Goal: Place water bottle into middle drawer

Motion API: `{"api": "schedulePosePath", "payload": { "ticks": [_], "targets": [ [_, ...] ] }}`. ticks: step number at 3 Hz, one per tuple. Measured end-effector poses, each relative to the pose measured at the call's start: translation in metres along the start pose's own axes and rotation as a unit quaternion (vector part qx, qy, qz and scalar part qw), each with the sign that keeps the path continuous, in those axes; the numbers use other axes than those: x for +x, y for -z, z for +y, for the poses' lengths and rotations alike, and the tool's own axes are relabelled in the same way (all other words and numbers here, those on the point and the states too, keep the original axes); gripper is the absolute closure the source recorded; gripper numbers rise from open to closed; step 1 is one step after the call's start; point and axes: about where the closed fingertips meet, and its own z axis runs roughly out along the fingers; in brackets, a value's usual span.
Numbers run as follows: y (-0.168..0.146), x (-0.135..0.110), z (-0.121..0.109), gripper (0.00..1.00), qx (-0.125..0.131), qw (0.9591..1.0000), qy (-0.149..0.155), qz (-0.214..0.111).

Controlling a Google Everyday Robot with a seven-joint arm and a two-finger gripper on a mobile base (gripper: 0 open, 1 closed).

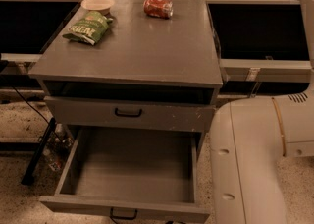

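Note:
The middle drawer (68, 166) is the grey cabinet's lowest one. It is pulled open toward me and its grey tray is empty. A small black handle (123, 214) is on its front. The water bottle is not in view. My gripper is out of view; only the white arm (255, 159) shows at the lower right, beside the open drawer.
On the cabinet top (147, 51) lie a green snack bag (88, 27), a pale bowl (98, 4) and a red crushed can (158, 8). The drawer above (128, 113) is shut. A black stand leg and cable (37, 152) lie on the floor at left.

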Motion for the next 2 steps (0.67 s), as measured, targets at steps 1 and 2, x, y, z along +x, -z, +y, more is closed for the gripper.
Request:
{"api": "schedulePosePath", "payload": {
  "ticks": [1, 2],
  "targets": [
    [0.001, 0.000, 0.004, 1.00, -0.005, 1.0000, 0.002, -0.003],
    [0.009, -0.001, 0.029, 1.00, -0.038, 0.9988, 0.017, -0.026]
  ]
}}
